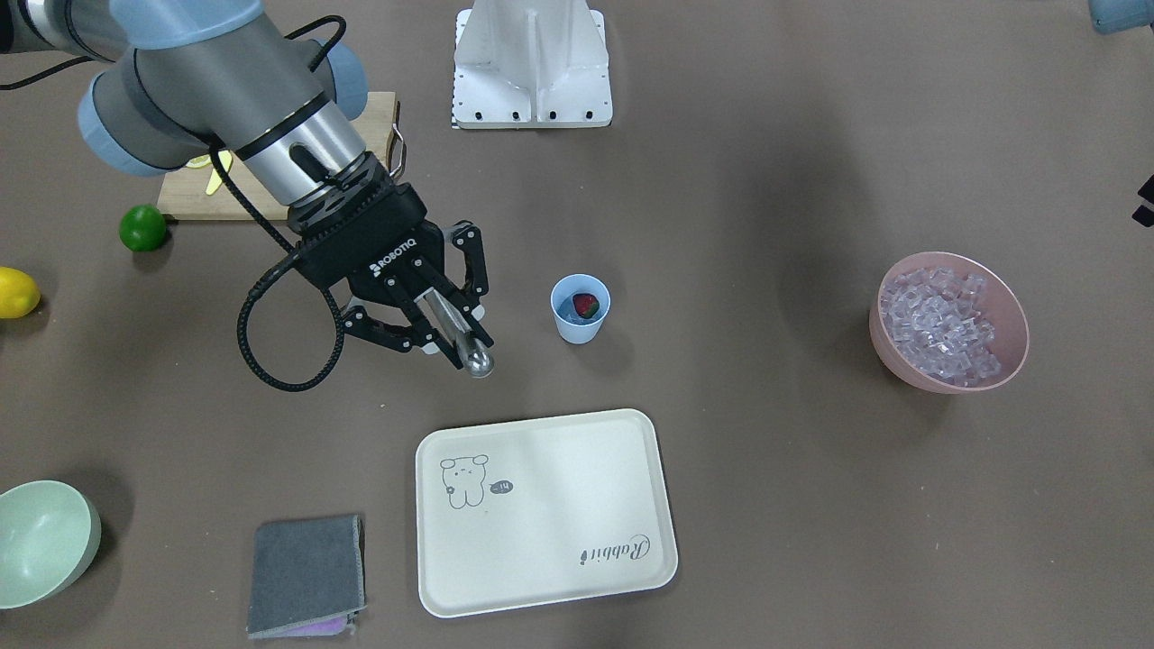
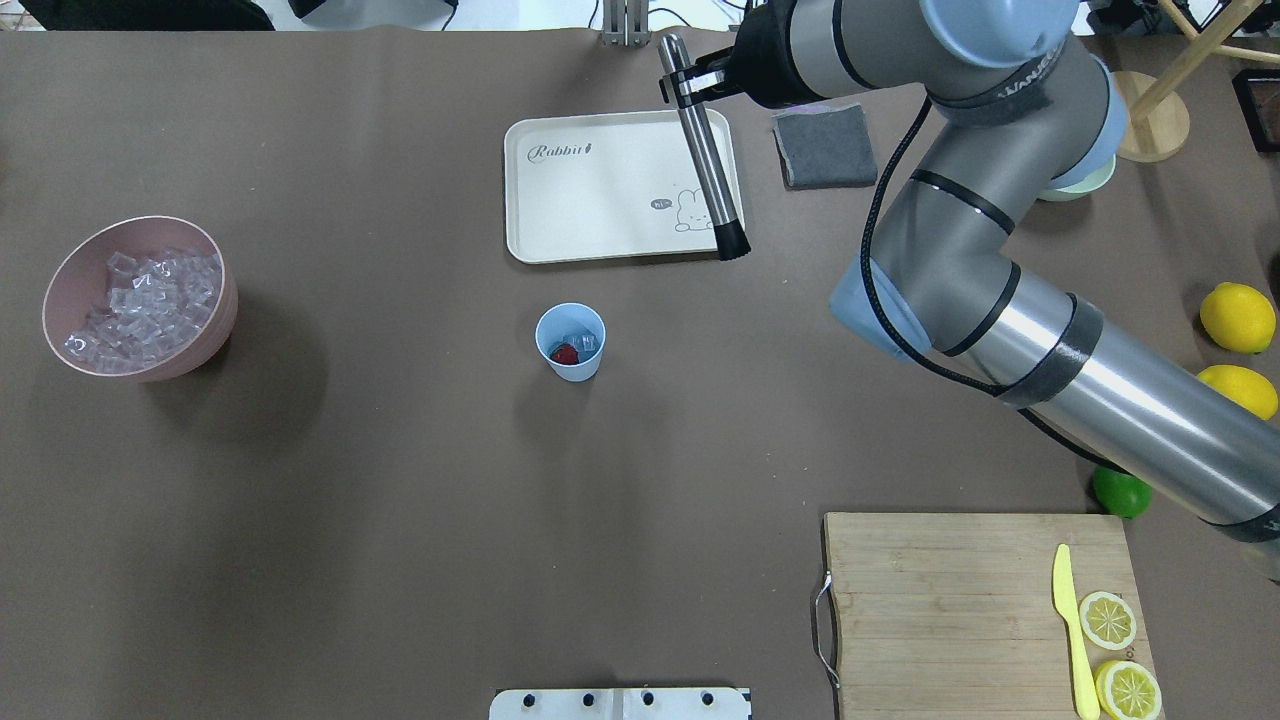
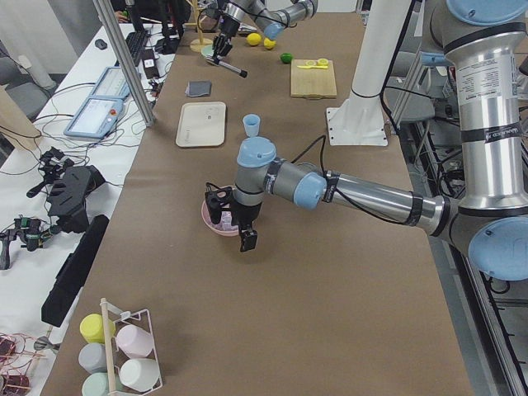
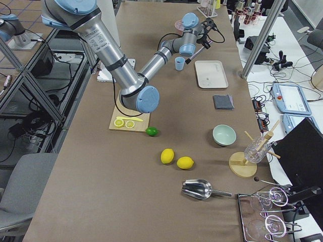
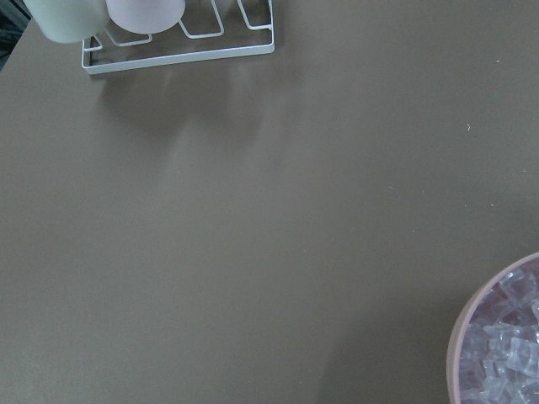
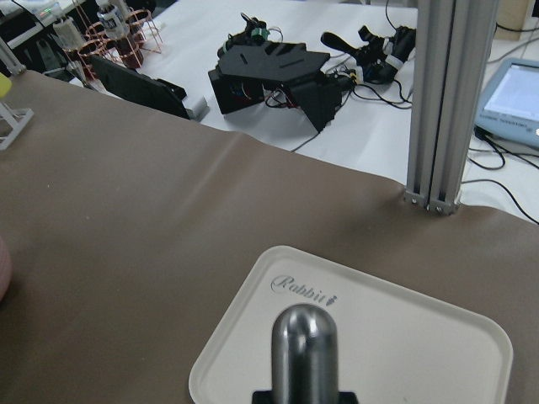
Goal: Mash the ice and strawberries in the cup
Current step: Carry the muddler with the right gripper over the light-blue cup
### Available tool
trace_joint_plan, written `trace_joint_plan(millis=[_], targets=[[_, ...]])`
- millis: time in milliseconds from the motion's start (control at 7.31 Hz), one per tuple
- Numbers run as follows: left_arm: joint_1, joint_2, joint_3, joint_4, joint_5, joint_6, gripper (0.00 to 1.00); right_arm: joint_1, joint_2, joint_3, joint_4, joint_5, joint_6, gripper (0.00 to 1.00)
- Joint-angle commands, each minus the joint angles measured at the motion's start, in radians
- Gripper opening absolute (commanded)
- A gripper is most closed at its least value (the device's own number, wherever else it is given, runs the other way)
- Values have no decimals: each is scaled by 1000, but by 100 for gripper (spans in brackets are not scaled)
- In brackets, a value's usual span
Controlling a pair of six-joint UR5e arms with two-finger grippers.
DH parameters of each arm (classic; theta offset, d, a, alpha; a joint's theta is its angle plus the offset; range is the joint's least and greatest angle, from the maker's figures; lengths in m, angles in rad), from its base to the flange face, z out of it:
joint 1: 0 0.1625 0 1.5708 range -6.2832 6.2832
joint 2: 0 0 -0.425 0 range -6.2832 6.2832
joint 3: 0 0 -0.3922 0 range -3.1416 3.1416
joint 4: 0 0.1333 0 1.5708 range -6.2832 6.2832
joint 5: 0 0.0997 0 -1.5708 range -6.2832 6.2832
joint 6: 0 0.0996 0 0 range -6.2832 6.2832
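The light-blue cup (image 1: 580,326) (image 2: 570,366) stands mid-table, upright. Inside it lies a red strawberry (image 1: 586,305) (image 2: 565,354) beside a few clear ice cubes (image 2: 584,342). More ice (image 1: 942,324) (image 2: 145,305) fills a pink bowl (image 1: 902,361). My right gripper (image 1: 442,315) is shut on a steel muddler (image 1: 462,341) (image 2: 705,160), held tilted above the table to the right of the cup, over the tray's edge. My left gripper (image 3: 224,216) hangs over the pink bowl; only the left side view shows it, and it is open.
A cream tray (image 1: 541,514) lies beyond the cup, with a grey cloth (image 1: 306,572) and a pale green bowl (image 1: 45,541) further right. A lime (image 1: 142,227), lemons (image 2: 1238,317) and a cutting board (image 2: 950,600) with a knife sit on my right.
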Motion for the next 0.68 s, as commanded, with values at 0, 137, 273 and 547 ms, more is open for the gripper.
trace_joint_plan(millis=[0,137,273,547], targets=[[-10,1,10,-2,-23,-21,97,-130,-4,2,168,-280,13,0],[-10,1,20,-2,-23,-21,97,-196,-19,1,243,-401,13,0],[-10,2,27,-2,-23,-21,97,-256,-26,1,312,-505,13,0],[-10,4,36,1,-54,-25,97,-321,-66,-7,496,-607,10,0]])
